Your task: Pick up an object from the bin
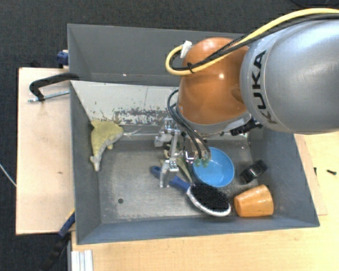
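My gripper hangs low over the middle of the bin floor, under the orange wrist cover, and stands open. One finger is toward the back wall. The other finger is right at the blue handle of a hairbrush, whose black bristled head lies toward the front. I see nothing held between the fingers. A blue bowl sits just to the right of the gripper, partly hidden by it.
An orange cup lies on its side at the front right, with a small black object behind it. A yellow-green soft toy rests against the left wall. The arm covers the bin's back right.
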`<state>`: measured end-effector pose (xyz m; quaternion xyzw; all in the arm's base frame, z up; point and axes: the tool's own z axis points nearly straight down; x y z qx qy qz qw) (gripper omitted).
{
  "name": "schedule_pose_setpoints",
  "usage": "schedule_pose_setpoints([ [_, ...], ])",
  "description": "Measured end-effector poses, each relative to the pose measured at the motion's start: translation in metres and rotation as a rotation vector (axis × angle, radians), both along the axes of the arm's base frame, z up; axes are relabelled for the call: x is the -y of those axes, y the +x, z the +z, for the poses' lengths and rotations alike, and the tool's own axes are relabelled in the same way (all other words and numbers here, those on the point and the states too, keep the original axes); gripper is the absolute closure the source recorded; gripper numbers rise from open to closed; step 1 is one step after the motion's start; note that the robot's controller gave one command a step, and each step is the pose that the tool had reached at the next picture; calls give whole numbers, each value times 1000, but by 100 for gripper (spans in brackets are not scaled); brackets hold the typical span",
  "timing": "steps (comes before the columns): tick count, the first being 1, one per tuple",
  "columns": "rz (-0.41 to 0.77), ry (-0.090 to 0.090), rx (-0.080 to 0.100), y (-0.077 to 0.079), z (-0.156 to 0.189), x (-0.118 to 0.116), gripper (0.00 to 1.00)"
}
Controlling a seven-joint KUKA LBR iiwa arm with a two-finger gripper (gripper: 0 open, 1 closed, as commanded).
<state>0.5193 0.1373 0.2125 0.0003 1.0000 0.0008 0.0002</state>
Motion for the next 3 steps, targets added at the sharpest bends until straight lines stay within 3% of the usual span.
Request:
schedule_pose_setpoints([
  [1, 184, -1, 6, 17, -2, 28, 0],
  [2, 377, 2, 12, 37, -133, 77, 0],
  [3, 375, 3, 17, 38, -130, 77, 100],
])
